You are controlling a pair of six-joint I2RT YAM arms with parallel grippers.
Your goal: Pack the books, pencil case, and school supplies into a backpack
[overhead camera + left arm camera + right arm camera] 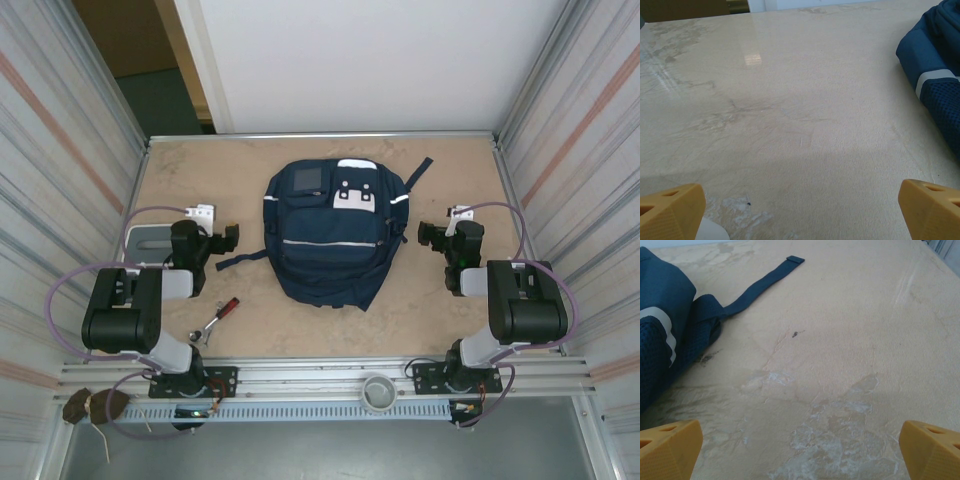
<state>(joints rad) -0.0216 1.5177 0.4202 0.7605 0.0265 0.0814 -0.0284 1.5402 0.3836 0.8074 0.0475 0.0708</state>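
The navy-blue backpack (330, 235) lies flat in the middle of the table, its zips closed, white patch and grey square patch toward the far end. My left gripper (227, 238) hovers just left of it, open, with bare tabletop between its yellow fingertips (672, 207); the backpack's edge (935, 60) shows at the right of the left wrist view. My right gripper (428, 235) hovers just right of it, open and empty (800, 450), the backpack's side (665, 325) at its left. The books, the school supplies and the pencil case are out of view.
A red-handled metal tool (222, 315) lies near the left arm's base. A pale grey box-like thing (148, 238) sits under the left arm. A loose strap (760, 285) trails from the backpack's far right. A tape roll (380, 392) rests on the front rail. Metal walls enclose the table.
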